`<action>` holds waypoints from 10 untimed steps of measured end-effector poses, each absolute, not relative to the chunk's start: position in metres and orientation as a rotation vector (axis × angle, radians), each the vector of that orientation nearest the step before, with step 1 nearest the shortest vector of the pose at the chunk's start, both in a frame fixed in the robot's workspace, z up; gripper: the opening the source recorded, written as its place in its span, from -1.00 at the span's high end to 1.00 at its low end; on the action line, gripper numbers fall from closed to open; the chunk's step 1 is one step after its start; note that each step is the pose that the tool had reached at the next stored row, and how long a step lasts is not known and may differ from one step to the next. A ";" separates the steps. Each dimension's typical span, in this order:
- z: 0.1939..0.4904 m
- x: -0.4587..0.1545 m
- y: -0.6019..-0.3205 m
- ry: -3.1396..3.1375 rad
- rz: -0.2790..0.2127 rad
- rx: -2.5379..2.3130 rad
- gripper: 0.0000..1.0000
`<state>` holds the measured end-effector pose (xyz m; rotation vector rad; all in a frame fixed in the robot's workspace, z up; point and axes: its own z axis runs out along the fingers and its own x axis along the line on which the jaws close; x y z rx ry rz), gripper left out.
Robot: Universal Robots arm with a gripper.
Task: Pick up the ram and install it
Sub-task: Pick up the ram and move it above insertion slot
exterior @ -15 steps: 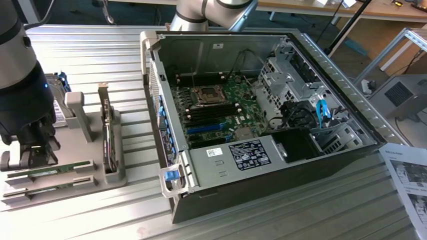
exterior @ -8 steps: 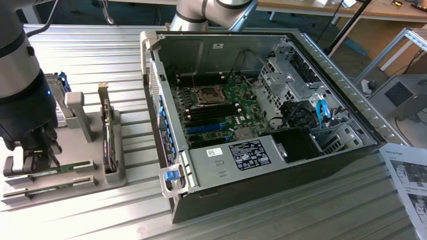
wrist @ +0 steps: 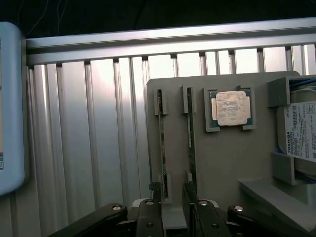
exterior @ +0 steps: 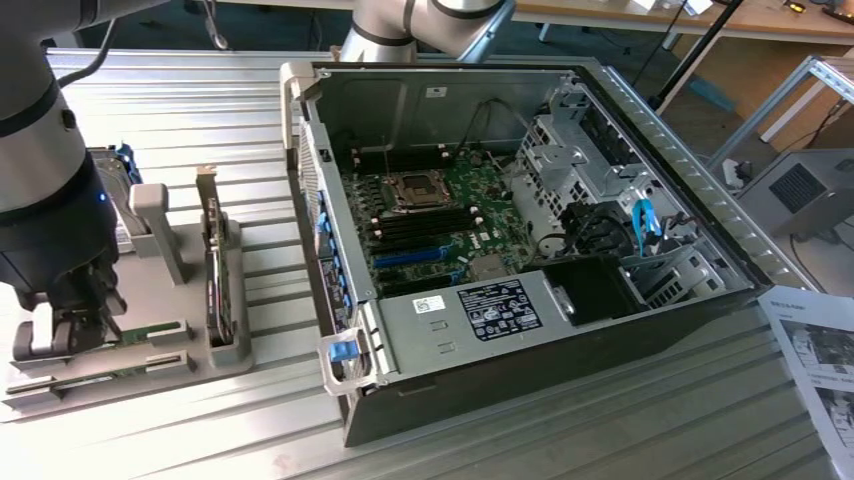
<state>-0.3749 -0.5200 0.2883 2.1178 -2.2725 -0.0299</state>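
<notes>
A: Two neighbours crowd your ram [wrist: 162, 143], on edge in the grey holder [wrist: 222, 163]?
B: Yes: twin [wrist: 190, 143] in the next slot, processor [wrist: 230, 107] beyond. Your fingers [wrist: 149, 218] hang parted, empty, at its end.

A robotics lab or electronics workshop: a grey jointed robot arm [exterior: 40, 130] stands over a ribbed aluminium worktop [exterior: 200, 110]; an opened black desktop computer case [exterior: 534, 365] bares its green motherboard [exterior: 441, 215]; a grey moulded parts fixture [exterior: 160, 375] lies beside; wooden benches [exterior: 627, 12] behind.
</notes>
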 end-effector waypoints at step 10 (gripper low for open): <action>0.275 -0.375 -0.523 -2.272 -0.031 2.117 0.38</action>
